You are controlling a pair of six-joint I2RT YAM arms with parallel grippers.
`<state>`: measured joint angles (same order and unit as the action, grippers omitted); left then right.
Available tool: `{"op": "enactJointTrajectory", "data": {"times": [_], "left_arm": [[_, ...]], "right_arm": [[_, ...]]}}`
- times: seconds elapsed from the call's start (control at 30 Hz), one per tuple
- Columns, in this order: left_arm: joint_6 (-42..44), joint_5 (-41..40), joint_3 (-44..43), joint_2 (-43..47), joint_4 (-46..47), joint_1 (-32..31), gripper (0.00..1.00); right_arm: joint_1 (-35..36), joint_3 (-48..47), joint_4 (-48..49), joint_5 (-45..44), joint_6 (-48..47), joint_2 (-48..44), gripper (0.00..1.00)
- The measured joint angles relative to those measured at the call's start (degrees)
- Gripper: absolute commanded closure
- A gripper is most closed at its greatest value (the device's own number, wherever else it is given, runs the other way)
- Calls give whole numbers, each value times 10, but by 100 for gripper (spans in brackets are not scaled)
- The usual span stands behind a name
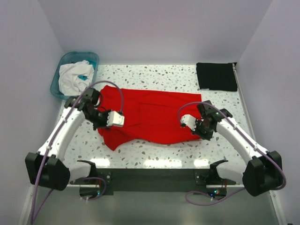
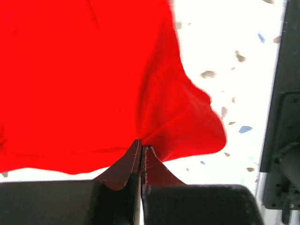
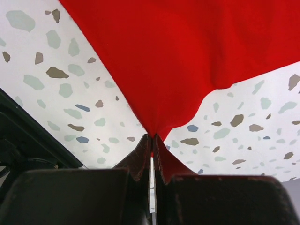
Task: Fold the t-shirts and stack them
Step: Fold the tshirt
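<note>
Starting out past the far left corner of the red shirt [image 1: 150, 115]: a teal basin [image 1: 56, 80] sits there, just off the cloth, with a crumpled white garment [image 1: 74, 77] heaped inside it. Now the left hand [image 2: 141, 146]. It's at the red shirt's left edge, fingers pressed tight together with a pinch of red fabric caught between them, and creases fan out from that pinch across the cloth. Just beside the grip, a rounded flap of the shirt spills onto the speckled counter [image 1: 154, 75]. The red shirt itself lies spread wide across the middle of the counter, rumpled rather than flat, its near left corner trailing down to a point. Over at the shirt's right edge, the right hand [image 3: 153, 139] is clamped shut too, gripping a tapered corner of red cloth that narrows right down into the fingertips, with bare counter showing on both sides of it. Both pinched corners are lifted off the counter. Finally, beyond the red shirt's far right corner and apart from it, the black shirt [image 1: 216, 76] lies on the counter as a flat folded rectangle.
</note>
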<state>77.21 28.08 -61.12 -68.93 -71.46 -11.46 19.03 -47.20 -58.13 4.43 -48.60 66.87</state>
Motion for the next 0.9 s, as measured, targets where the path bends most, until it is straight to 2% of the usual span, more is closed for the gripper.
{"op": "enactJointTrajectory", "data": {"times": [0.2, 0.53, 0.9], "left_arm": [[-1, 26, -117, -140, 1, 52, 100], [-2, 31, -287, -312, 1, 58, 100], [-3, 26, -345, -403, 9, 73, 100]], "right_arm": [[-19, -59, -2, 10, -19, 67, 100], [-69, -186, -3, 13, -50, 193, 100], [-93, -282, 0, 12, -70, 311, 100]]}}
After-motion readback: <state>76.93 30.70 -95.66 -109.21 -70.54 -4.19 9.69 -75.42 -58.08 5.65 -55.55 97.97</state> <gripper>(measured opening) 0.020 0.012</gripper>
